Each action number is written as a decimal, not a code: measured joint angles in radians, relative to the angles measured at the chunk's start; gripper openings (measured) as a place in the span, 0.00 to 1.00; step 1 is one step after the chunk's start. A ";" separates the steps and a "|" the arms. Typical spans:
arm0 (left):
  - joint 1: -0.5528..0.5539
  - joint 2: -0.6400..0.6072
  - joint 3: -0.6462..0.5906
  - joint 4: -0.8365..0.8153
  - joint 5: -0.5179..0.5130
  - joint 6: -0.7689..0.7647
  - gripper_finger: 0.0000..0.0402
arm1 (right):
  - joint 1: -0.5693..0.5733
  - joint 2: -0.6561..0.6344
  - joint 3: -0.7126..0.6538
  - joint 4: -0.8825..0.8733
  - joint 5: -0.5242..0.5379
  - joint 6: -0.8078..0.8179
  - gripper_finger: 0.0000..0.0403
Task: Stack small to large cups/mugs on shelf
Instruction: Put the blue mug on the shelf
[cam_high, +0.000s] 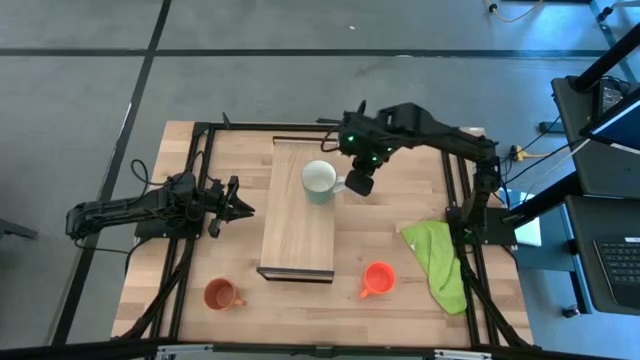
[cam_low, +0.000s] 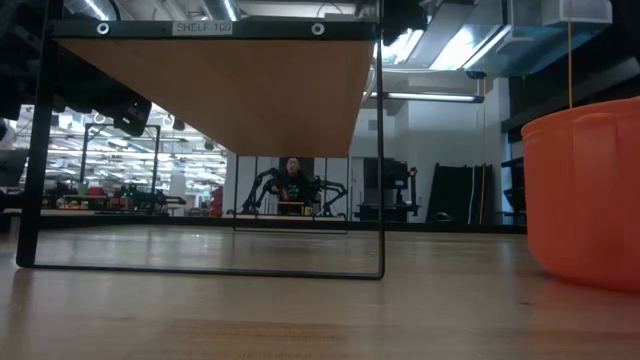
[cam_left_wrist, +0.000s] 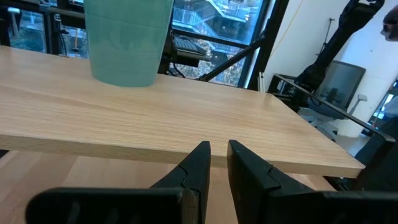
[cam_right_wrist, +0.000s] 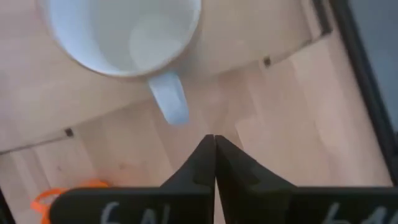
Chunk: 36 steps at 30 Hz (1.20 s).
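Observation:
The pale grey-green mug (cam_high: 320, 180) stands upright on its base near the far end of the light-wood shelf (cam_high: 298, 235), with its handle (cam_right_wrist: 169, 102) toward the table's right. My right gripper (cam_high: 360, 184) hangs just right of that handle, shut and empty, its fingertips (cam_right_wrist: 213, 142) short of the handle. My left gripper (cam_high: 238, 205) waits left of the shelf, empty, its fingers (cam_left_wrist: 217, 152) a narrow gap apart. The brownish-orange mug (cam_high: 220, 294) and the bright orange-red mug (cam_high: 377, 279) stand on the table near its front edge.
A green cloth (cam_high: 440, 262) lies crumpled at the table's right side. The shelf stands on a thin black frame (cam_low: 381, 150), and its underside (cam_low: 220, 90) is raised above the tabletop. The orange-red mug (cam_low: 585, 195) fills the right of the low view.

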<state>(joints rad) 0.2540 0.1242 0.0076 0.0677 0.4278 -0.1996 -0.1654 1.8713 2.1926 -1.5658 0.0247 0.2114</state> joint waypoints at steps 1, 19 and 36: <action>0.000 0.000 0.000 0.000 0.000 0.000 0.13 | 0.000 0.000 -0.021 0.003 -0.008 0.006 0.03; 0.000 0.000 0.000 0.000 0.000 0.000 0.13 | 0.097 -0.001 -0.122 0.171 -0.131 0.082 0.01; 0.000 0.000 0.000 0.000 0.000 0.000 0.13 | 0.131 -0.001 -0.122 0.261 -0.037 0.094 0.01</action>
<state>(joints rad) 0.2543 0.1242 0.0075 0.0677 0.4278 -0.1997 -0.0342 1.8702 2.0708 -1.3045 -0.0127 0.3057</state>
